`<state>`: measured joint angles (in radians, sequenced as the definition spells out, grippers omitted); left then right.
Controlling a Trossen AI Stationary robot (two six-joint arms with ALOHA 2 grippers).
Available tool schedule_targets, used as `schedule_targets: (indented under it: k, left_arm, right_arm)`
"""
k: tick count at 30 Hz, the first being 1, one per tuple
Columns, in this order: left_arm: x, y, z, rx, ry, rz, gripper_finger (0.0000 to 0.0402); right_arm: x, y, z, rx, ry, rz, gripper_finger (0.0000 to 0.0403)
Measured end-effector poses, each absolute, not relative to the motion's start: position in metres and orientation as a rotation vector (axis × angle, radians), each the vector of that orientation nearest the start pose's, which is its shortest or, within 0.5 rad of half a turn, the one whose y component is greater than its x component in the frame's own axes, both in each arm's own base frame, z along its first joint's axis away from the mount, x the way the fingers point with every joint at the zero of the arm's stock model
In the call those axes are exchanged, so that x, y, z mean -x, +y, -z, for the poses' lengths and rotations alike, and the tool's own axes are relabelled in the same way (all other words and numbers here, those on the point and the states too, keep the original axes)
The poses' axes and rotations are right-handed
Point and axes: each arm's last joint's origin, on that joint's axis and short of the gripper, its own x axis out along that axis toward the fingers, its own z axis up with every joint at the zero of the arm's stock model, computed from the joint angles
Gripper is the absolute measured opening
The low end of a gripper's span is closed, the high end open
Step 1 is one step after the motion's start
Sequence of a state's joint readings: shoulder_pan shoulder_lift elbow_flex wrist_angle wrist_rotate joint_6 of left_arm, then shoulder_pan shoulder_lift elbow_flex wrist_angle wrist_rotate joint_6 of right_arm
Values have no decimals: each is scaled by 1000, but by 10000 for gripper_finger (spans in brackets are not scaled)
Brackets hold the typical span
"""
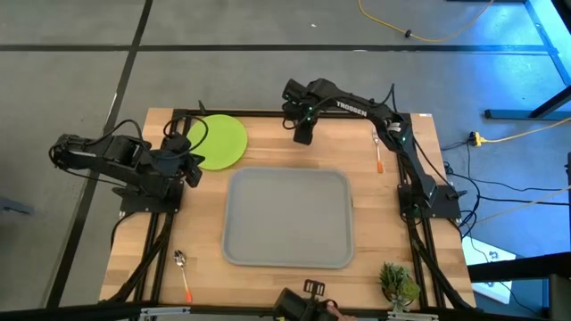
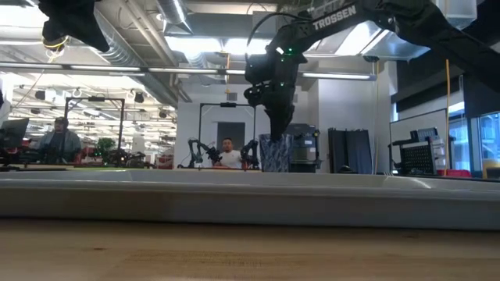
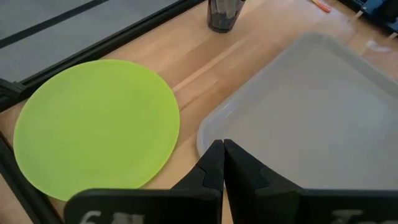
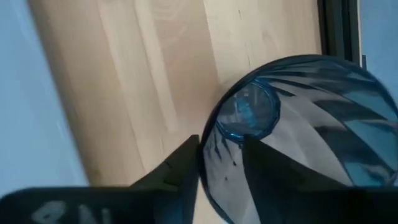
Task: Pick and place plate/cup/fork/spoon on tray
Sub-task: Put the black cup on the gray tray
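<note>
Now the right gripper [image 4: 219, 163] straddles the rim of the upright dark grey translucent tumbler [image 4: 298, 134], 1 finger inside, with the large light grey rectangular tray [image 1: 287, 218] just beside it.

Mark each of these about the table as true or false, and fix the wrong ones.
1. The large light grey rectangular tray holds nothing. True.
2. The flat round lime-green plate lies on the tray. False: it lies on the wooden table beside the tray's far left corner.
3. The right gripper has its fingers around the rim of the small dark translucent cup. True.
4. The left gripper is wide open. False: its fingers are pressed together, holding nothing.
5. The fork with the orange-red handle and the spoon with the orange-red handle lie side by side. False: the fork is by the right arm, the spoon at the near left.
</note>
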<state>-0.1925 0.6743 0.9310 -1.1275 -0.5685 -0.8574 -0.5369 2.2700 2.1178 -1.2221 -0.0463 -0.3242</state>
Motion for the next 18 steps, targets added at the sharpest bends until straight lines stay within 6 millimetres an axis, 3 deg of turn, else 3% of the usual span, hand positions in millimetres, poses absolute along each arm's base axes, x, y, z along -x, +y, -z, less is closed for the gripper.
schedule_targets:
  k: [5,11,18]
  left_arm:
    - [-96,-3,-318,476,597,-661,0]
    - [-96,-3,-318,476,597,-661,0]
    - [-96,-3,-318,476,597,-661,0]
  right_arm:
    - [-396,-235,-233,-131,1366,201,20]
    - [-393,-233,-233,-136,1396,189,12]
    - [-394,-208,-246,-142,1485,111,12]
